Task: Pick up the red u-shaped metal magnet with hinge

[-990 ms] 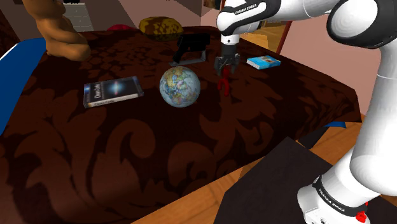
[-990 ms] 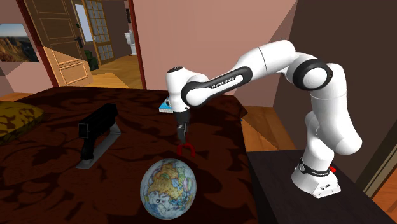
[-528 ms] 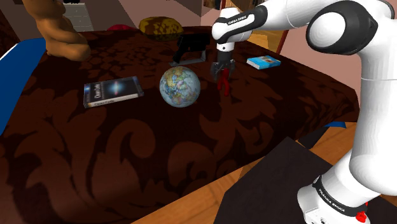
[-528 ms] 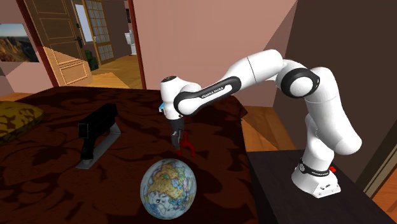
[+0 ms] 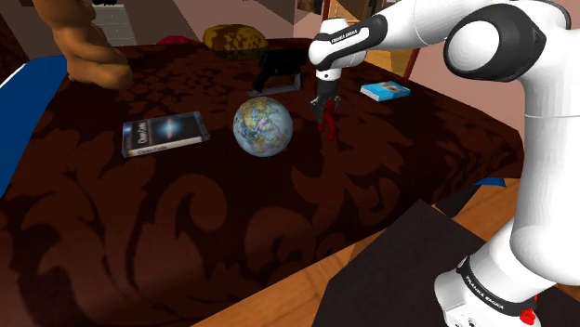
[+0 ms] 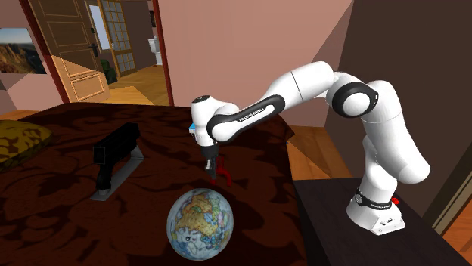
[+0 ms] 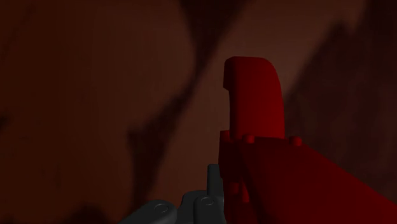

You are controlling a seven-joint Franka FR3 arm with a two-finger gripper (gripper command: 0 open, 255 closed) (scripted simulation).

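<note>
My black fingers (image 7: 214,186) are closed on the red magnet (image 7: 254,121), one finger pressed against its hinged joint while the other is hidden behind the red body. One curved leg of the magnet rises past the row of small studs at the hinge. In the shoulder view the magnet (image 5: 328,123) hangs from my fingers near the middle of the surface (image 5: 186,232), which is covered in a dark brown patterned cloth. I cannot tell whether it has left the cloth. A globe (image 5: 262,127) stands just beside it at nine o'clock, close but apart. Further out at nine o'clock, a book with a starry cover (image 5: 165,133) lies flat. A black tool on a grey base (image 5: 279,71) sits at eleven o'clock from the magnet, and a small blue book (image 5: 385,90) lies at two o'clock, near the surface's edge. A yellow cushion (image 5: 234,39) rests at the far edge, at about eleven o'clock, and a brown teddy bear (image 5: 88,46) fills the corner at ten o'clock. In the second exterior view my white arm (image 6: 302,83) reaches in from three o'clock, and the magnet (image 6: 224,178) is at twelve o'clock from the globe (image 6: 200,225).
</note>
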